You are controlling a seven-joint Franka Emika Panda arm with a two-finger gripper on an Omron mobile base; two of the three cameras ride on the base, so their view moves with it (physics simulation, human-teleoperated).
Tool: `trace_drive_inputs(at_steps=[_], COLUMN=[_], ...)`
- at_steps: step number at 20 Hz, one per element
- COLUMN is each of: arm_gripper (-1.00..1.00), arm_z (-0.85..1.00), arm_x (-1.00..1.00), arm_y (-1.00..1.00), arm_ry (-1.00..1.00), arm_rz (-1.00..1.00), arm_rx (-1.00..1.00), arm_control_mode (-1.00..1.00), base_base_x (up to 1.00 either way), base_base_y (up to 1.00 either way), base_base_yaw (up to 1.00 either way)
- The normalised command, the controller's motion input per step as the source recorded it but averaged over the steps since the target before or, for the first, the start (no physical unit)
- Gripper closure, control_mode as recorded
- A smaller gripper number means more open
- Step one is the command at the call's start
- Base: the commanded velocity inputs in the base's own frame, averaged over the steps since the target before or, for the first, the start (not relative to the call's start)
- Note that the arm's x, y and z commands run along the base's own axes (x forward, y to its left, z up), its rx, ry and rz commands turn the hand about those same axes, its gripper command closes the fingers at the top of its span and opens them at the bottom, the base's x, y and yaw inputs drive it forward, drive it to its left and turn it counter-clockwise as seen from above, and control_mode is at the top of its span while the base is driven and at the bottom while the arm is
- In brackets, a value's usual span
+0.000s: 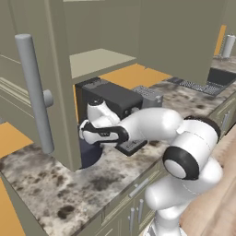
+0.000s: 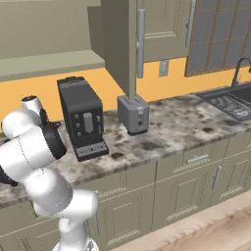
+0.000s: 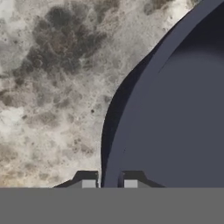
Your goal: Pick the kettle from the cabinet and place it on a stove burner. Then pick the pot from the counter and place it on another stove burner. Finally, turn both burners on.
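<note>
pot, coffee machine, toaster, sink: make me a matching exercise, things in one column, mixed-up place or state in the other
Things:
1. pot
2. coffee machine
3. toaster
4. sink

Places or states:
A. grey, just below the open cabinet door's lower edge
B. far right end of the counter
C. rim between the fingertips of the gripper
D. black, between arm and toaster

Pairs: 1-C, 2-D, 3-A, 4-B

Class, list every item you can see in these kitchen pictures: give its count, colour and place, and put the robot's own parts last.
pot: one, dark navy, on counter, its rim between the fingertips
counter: one, mottled grey-brown marble
coffee machine: one, black, on counter
toaster: one, grey, on counter
cabinet: olive-beige, above counter, grey bar handle
sink: one, dark, far right
arm: one, white
gripper: one, dark, closed on pot rim
</note>
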Motion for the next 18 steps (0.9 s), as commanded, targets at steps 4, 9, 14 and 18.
trace_drive_inputs(at_steps=[4,9,14,18], arm_gripper=[1.0,1.0,1.0,1.0], arm_z=[0.25,0.31,0.33,0.37], arm_x=[-0.28,-0.33,-0.32,-0.39], arm_y=[-0.21,-0.27,-0.28,-0.27], arm_ry=[0.0,-0.02,-0.01,-0.01], arm_rz=[-0.1,-0.11,-0.11,-0.11], arm_rx=[0.0,0.0,0.0,0.0], arm_control_mode=[-1.0,-1.0,-1.0,-1.0], base_base_x=[0.0,0.0,0.0,0.0], base_base_y=[0.0,0.0,0.0,0.0], base_base_yaw=[0.0,0.0,0.0,0.0])
